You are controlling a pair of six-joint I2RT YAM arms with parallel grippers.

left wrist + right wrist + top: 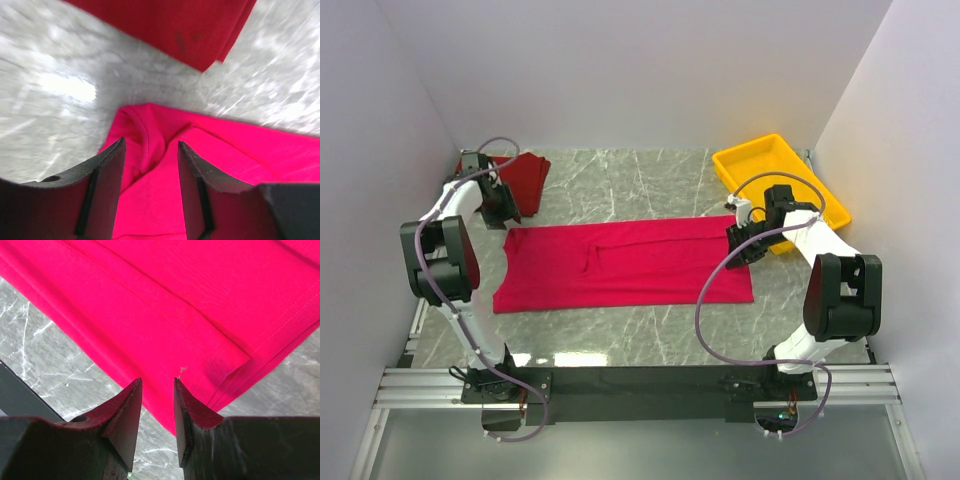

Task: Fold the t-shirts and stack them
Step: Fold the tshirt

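One crimson shirt (620, 265) seemingly flat, tray (775, 175) overhead only

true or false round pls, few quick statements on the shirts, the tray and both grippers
1. The crimson t-shirt lies flat in the middle of the table. True.
2. The maroon t-shirt sits in the yellow tray. False: it lies on the table at the far left, and the tray is at the far right.
3. The maroon t-shirt is stacked on the crimson t-shirt. False: bare table separates them.
4. The left gripper has its jaws apart over a corner of the crimson t-shirt. True.
5. The right gripper is clamped on the yellow tray. False: its jaws stand apart over the crimson t-shirt's edge.
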